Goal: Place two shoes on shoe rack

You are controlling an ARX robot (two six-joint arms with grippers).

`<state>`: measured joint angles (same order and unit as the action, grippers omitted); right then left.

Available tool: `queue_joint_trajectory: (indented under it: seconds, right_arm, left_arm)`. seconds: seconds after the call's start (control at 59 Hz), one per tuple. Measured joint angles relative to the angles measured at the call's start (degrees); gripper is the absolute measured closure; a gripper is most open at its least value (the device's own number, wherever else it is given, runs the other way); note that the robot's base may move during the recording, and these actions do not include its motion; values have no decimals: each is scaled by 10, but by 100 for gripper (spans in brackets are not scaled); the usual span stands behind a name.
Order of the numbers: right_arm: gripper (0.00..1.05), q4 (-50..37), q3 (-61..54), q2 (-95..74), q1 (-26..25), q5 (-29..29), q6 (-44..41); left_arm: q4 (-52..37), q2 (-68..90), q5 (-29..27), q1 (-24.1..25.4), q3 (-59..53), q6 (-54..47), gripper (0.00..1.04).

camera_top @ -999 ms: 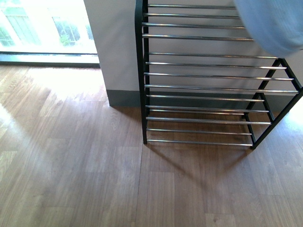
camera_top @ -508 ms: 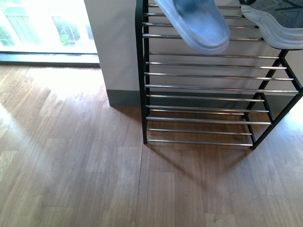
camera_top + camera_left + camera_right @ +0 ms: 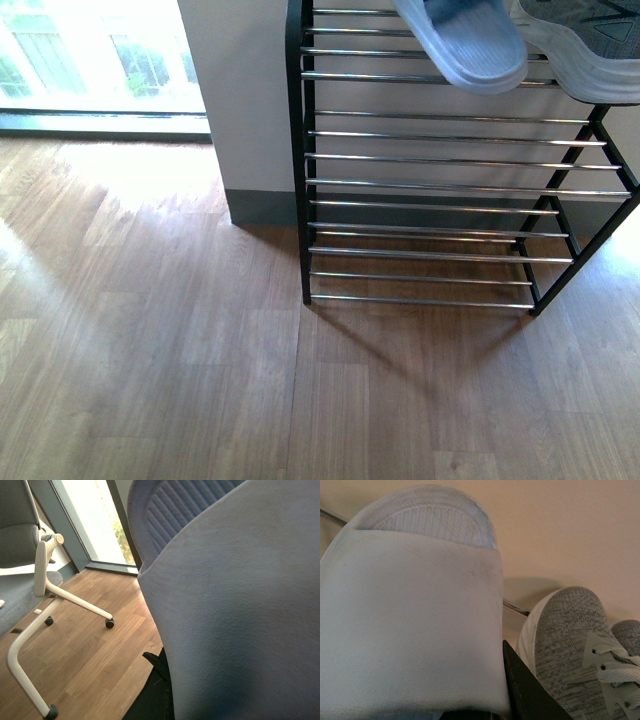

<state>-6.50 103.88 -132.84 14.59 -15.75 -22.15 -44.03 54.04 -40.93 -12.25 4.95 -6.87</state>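
Observation:
A pale blue slide point(image 3: 465, 45) hangs over the top bars of the shoe rack point(image 3: 300, 150), just left of a grey knit sneaker point(image 3: 585, 50) that rests on the top shelf. Neither arm shows in the front view. In the right wrist view my right gripper point(image 3: 455, 685) is shut on a pale blue slide point(image 3: 410, 625), one black finger point(image 3: 525, 690) showing beside its strap. The grey sneaker point(image 3: 570, 650) lies close by, with a second one point(image 3: 626, 630) behind. My left gripper point(image 3: 215, 680) is shut on another pale blue slide point(image 3: 235, 605), which hides most of the jaws.
The rack stands on a wooden floor point(image 3: 150, 350) against a white wall point(image 3: 240, 90), with lower chrome bars point(image 3: 430, 205) bare. A window point(image 3: 90, 55) is at the far left. The left wrist view shows a white office chair point(image 3: 35, 580) on castors over the floor.
The slide at the rack's top has shifted right, toward the grey sneaker. Two seconds ago a large pale blue shape covered the upper right corner and hid the sneaker.

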Motion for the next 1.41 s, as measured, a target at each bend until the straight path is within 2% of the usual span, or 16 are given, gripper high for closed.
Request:
queue_joint_trajectory:
  seconds: [0.356, 0.898, 1.067, 1.135, 1.304, 1.372, 1.406]
  right_arm:
    - [103, 36, 24, -35, 2, -36, 9]
    - [103, 4, 33, -46, -6, -89, -26]
    - [82, -15, 33, -46, -8, -113, -43]
    - [70, -14, 32, -46, -9, -110, -48]
    - [37, 18, -17, 0, -9, -61, -32]
    - [28, 38, -35, 28, -9, -44, -23]
    - [19, 41, -61, 63, -10, -33, -19]
  left_arm:
    - [0, 0, 0, 0, 0, 0, 103]
    - [0, 0, 0, 0, 0, 0, 103]
    - [0, 0, 0, 0, 0, 0, 103]
    - [0, 0, 0, 0, 0, 0, 103]
    - [0, 0, 0, 0, 0, 0, 103]
    - [0, 0, 0, 0, 0, 0, 103]
    - [0, 0, 0, 0, 0, 0, 103]
